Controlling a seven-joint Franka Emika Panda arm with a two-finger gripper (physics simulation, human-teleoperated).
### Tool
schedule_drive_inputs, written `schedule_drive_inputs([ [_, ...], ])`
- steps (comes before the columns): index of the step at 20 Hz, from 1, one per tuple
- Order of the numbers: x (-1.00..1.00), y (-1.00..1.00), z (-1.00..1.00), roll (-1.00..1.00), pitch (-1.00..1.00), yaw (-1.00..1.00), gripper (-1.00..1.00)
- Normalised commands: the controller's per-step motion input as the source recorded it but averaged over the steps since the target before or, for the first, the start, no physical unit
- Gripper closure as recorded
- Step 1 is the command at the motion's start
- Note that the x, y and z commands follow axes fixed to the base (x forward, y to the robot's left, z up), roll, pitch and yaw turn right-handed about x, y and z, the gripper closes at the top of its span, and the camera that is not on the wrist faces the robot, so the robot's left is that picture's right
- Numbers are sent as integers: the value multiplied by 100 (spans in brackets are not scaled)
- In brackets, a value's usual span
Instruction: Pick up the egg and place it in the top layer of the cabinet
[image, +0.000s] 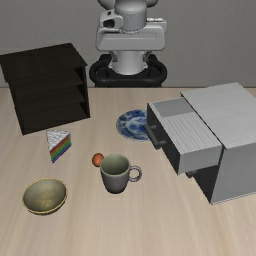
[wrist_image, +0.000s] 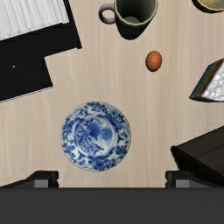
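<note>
A small brown egg (image: 97, 159) (wrist_image: 153, 60) lies on the wooden table, just beside the green mug (image: 117, 174) (wrist_image: 134, 13). The grey cabinet (image: 228, 130) (wrist_image: 22, 66) stands at the exterior view's right, and its top drawer (image: 182, 135) (wrist_image: 33, 16) is pulled out toward the table's middle. My gripper (wrist_image: 112, 180) hangs open high above the blue-patterned plate (image: 133, 123) (wrist_image: 96, 136), with nothing between its fingers (wrist_image: 39, 179). The egg lies well beyond the plate from my hand, untouched.
A black open shelf unit (image: 45, 82) (wrist_image: 206, 153) stands at the exterior view's left. A rainbow-striped cake slice (image: 60, 146) (wrist_image: 210, 80) sits in front of it. An olive bowl (image: 45, 196) (wrist_image: 212, 4) rests near the table's front edge.
</note>
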Motion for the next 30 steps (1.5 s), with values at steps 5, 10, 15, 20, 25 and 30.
schedule_drive_inputs([
  [5, 0, -100, 0, 0, 0, 0, -100],
  [10, 40, -60, 0, 0, 0, 0, -100],
  [15, 100, 0, 0, 0, 0, 0, -100],
  [20, 100, 0, 0, 0, 0, 0, -100],
  [25, 40, 0, -60, 0, 0, 0, -100],
  [30, 0, 0, -100, 0, 0, 0, -100],
])
